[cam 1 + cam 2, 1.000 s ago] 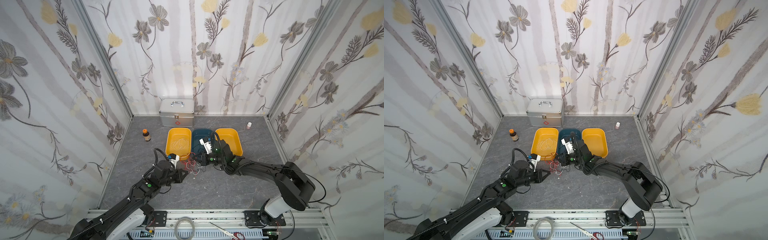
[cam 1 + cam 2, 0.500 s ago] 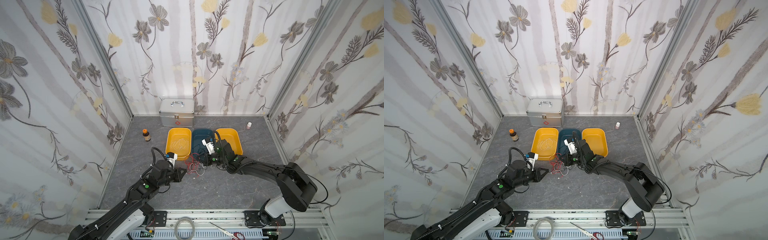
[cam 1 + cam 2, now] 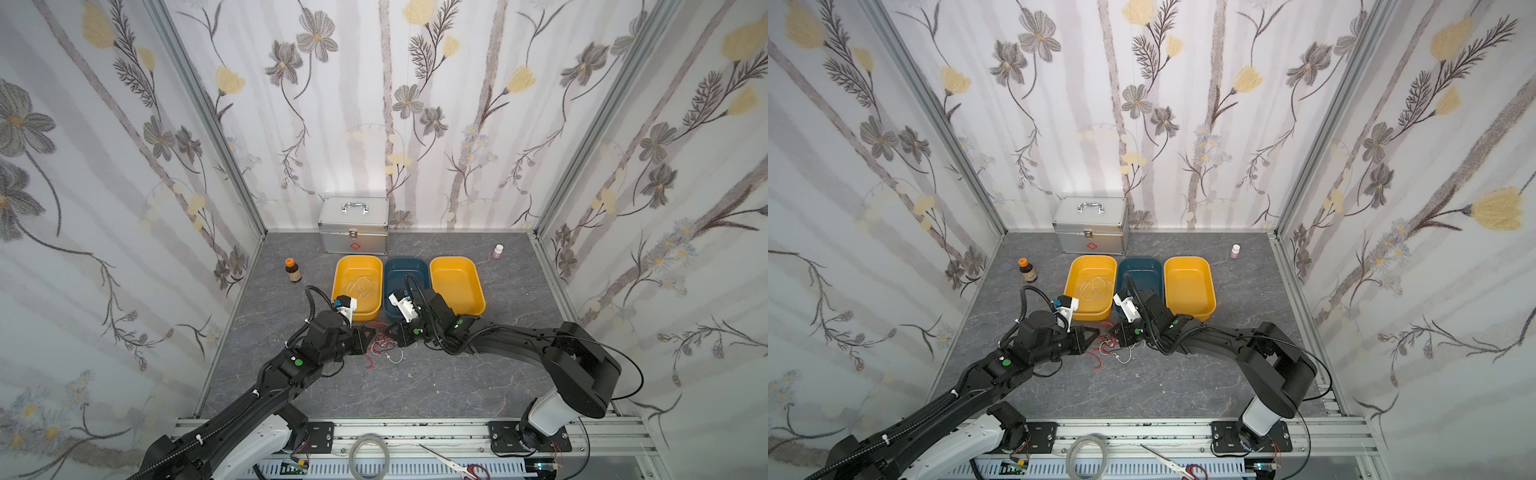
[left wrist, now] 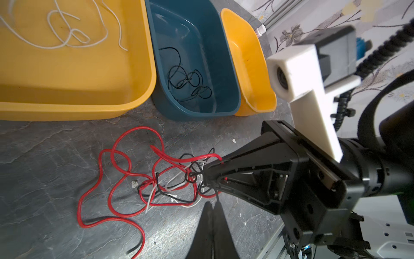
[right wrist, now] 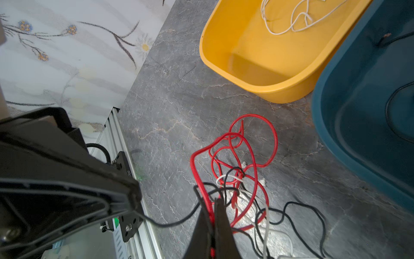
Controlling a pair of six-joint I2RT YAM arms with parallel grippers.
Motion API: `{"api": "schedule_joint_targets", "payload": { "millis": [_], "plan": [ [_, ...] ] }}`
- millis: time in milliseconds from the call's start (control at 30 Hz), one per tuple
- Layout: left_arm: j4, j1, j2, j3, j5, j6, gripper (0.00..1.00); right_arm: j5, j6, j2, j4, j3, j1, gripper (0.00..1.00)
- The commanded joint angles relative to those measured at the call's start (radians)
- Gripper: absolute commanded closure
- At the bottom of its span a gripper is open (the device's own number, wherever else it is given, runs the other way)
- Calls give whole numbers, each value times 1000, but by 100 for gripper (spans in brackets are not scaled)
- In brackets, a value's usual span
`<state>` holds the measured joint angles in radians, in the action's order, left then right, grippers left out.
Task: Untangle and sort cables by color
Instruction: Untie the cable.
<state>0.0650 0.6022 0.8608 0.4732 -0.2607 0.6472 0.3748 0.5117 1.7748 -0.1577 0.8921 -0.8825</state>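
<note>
Left to right, a yellow plastic tub point(image 3: 357, 258), a dark blue plastic tub point(image 3: 405, 262) and another yellow tub point(image 3: 455, 282) line the grey desk point(image 3: 415, 386) before a silver metal case point(image 3: 354, 232); a red, black and white cable tangle point(image 3: 384, 348) lies in front of them.

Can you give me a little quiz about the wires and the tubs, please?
1. True or false: a black cable lies in the blue tub.
2. What holds the white cable? A) the blue tub B) a yellow tub C) the floor
3. How many tubs hold no cable?
Key: 1 true; 2 B; 3 one, the other yellow tub.
</note>
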Motion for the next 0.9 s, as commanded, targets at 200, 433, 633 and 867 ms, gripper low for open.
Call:
{"api": "schedule_joint_targets", "payload": {
  "millis": [200, 433, 633, 867],
  "plan": [
    [66, -84, -24, 10, 105, 20, 100, -17, -28, -31, 20, -16, -6, 96],
    [109, -123, -98, 8, 103, 12, 100, 94, 9, -61, -82, -71, 22, 95],
    [124, -133, -132, 17, 91, 14, 100, 135, 13, -7, -95, -44, 21, 95],
    [12, -133, -89, 8, -37, 51, 100, 41, -21, 55, 0, 39, -13, 94]
  ]
}}
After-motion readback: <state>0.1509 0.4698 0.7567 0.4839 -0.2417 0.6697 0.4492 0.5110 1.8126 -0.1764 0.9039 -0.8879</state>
